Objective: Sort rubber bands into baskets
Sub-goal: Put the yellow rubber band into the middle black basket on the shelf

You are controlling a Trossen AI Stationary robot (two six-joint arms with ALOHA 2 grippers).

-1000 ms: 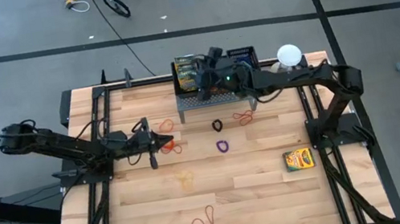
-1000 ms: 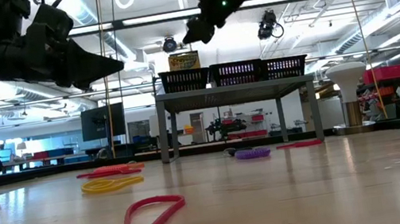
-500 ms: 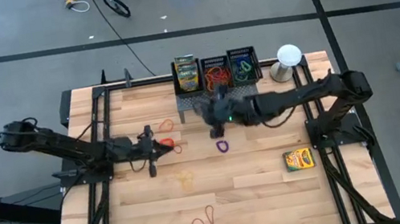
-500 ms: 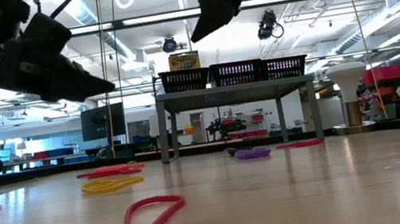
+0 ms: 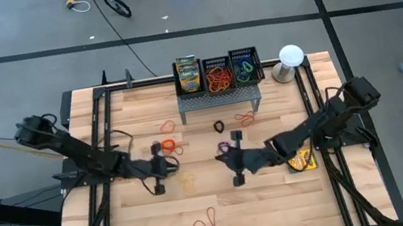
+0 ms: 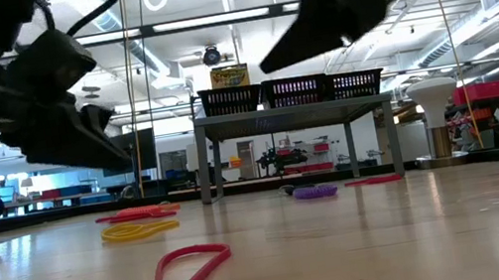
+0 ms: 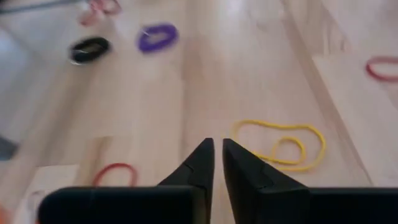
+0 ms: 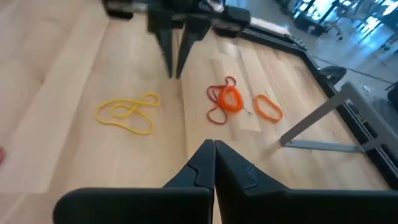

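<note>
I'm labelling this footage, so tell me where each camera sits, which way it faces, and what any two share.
High: overhead, straight down; both arms, baskets.
Low: tabletop level, facing the room; both arms hang in above.
Left wrist: past the shut left gripper at the yellow rubber band.
Right wrist: past the shut right gripper toward the left gripper.
Shared: both wrist views show the yellow rubber band.

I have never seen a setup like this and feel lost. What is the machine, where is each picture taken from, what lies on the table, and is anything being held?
Two dark robot arms work at a wooden table. One camera looks down from above, one sits at tabletop height, one rides on each wrist. The left gripper and right gripper are both shut and hold nothing. Loose rubber bands lie scattered, including a yellow one and a purple one. Three black baskets stand on a grey stand. A crayon box lies under the right arm.
</note>
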